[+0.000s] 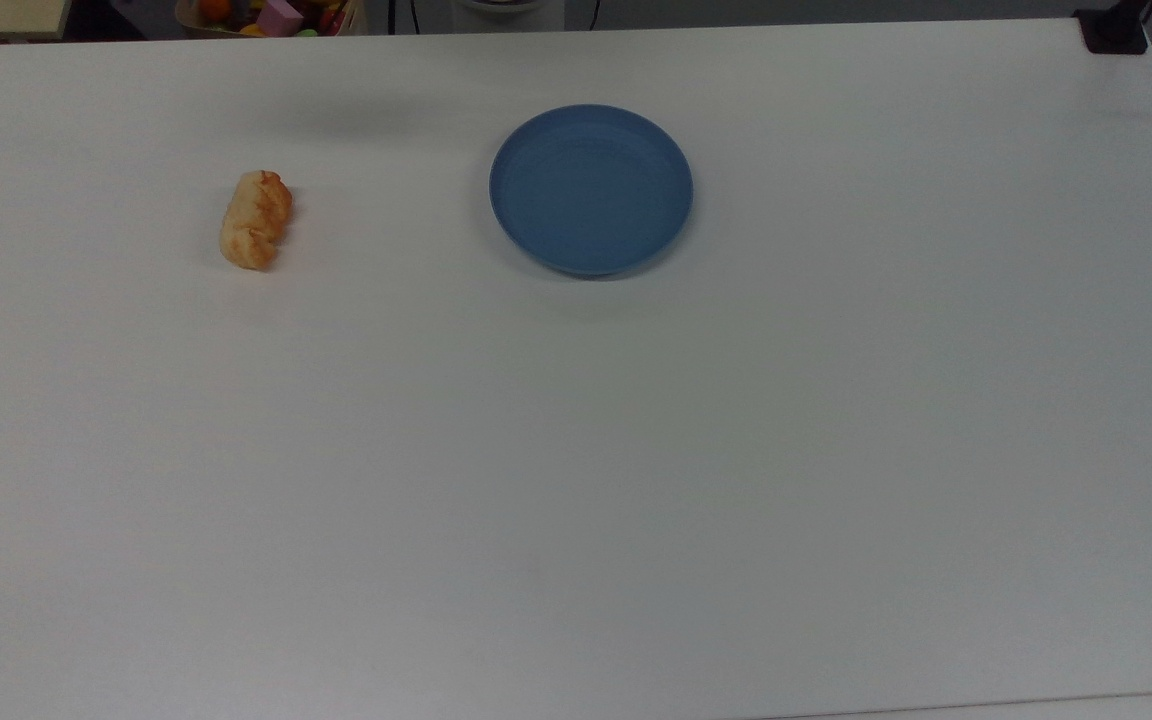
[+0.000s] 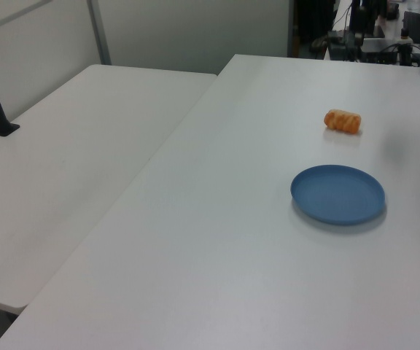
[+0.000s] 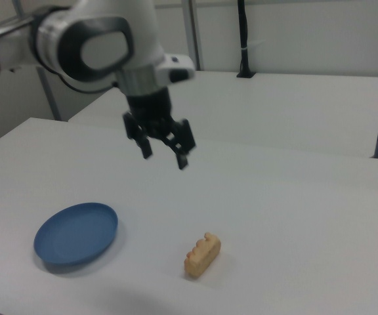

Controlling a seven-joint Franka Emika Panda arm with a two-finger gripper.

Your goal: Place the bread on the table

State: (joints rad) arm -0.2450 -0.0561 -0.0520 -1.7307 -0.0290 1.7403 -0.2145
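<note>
A plain white table [image 1: 576, 480] fills the scene, with a second white table behind it in the right view. Going from the top view's left, the bread [image 1: 255, 219] lies on the bare tabletop, well apart from the blue plate [image 1: 591, 189] to its right. In the right view the gripper [image 3: 164, 150] hangs in the air above the table with its fingers spread and nothing between them, seemingly behind the bread and clear of it.
</note>
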